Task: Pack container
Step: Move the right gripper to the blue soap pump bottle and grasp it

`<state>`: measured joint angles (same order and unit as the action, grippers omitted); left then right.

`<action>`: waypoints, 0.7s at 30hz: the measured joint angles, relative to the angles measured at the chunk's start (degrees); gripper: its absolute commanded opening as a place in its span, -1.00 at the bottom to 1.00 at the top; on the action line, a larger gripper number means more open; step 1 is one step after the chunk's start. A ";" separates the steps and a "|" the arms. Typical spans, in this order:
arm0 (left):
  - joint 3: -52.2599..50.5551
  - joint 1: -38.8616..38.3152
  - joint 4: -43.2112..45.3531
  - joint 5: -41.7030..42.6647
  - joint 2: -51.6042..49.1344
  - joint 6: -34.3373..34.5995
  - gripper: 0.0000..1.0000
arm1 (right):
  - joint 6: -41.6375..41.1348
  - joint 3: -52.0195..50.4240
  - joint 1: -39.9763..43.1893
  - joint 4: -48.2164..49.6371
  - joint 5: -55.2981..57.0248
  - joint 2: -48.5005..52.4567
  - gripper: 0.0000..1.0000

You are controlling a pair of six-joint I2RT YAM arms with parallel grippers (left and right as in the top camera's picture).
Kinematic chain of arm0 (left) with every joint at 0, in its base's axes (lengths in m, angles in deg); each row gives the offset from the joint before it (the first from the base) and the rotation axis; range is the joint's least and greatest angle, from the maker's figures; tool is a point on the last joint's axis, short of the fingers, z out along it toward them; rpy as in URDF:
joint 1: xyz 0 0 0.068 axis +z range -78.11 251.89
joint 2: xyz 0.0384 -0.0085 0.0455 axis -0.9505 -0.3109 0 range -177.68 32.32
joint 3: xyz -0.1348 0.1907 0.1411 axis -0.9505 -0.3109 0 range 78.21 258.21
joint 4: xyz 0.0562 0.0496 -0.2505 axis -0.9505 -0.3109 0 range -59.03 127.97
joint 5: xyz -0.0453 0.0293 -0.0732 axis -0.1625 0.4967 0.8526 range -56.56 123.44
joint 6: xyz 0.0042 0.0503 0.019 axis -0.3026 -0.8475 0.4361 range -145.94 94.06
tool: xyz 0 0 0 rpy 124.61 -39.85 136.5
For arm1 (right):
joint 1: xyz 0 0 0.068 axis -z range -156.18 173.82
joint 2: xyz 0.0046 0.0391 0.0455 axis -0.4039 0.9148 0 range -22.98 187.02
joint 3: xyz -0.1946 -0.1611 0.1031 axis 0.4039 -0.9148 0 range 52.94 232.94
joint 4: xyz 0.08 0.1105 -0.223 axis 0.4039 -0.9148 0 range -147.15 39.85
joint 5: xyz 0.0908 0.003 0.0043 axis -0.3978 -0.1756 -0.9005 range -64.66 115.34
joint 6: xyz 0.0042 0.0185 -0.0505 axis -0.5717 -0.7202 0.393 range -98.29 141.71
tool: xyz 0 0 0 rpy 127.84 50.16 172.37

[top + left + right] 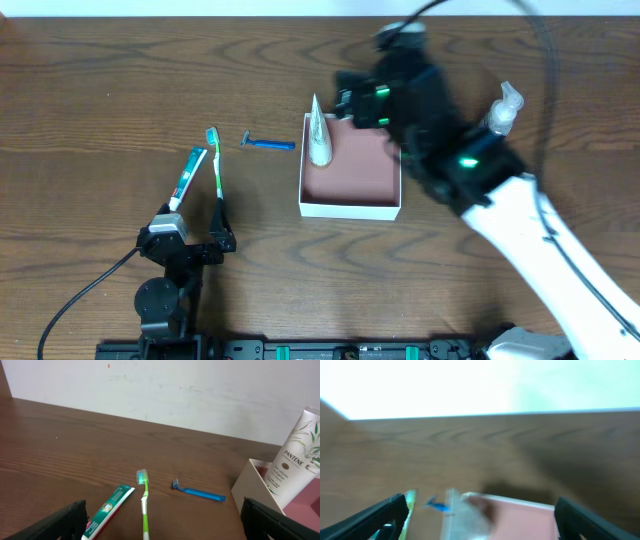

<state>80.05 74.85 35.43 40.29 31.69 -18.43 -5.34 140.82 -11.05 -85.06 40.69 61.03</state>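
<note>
My left gripper sat nearest, at the 7 o'clock of the table, jaws spread wide and gripping nothing. Just beyond its fingers, toward 12 o'clock, the toothpaste tube and the green toothbrush lay side by side. The blue razor lay at their 2 o'clock. The container stood mid-table, with a white Pantene tube leaning in its 10 o'clock corner. My right gripper hung blurred over the container's far edge, jaws wide, empty. A spray bottle stood at the container's 2 o'clock.
</note>
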 measured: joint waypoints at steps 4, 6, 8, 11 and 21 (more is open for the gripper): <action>0.00 0.00 0.00 0.00 0.00 0.00 0.96 | 6.84 0.55 6.45 -5.70 1.51 -1.68 0.98; 0.00 0.00 0.00 0.00 0.00 0.00 0.96 | 9.53 0.50 10.03 -8.59 2.67 -1.07 0.99; 0.00 0.00 0.00 0.00 0.00 0.00 0.96 | 11.41 0.46 13.86 -10.27 3.67 -0.17 0.98; 0.00 0.00 0.00 0.00 0.00 0.00 0.96 | 12.92 0.46 19.82 -11.17 4.17 0.83 0.99; 0.00 0.00 0.00 0.00 0.00 0.00 0.96 | 17.07 0.46 34.03 -12.48 -1.64 5.68 0.98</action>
<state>80.05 74.85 35.43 40.29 31.69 -18.43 11.73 141.28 22.98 -97.54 39.05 66.71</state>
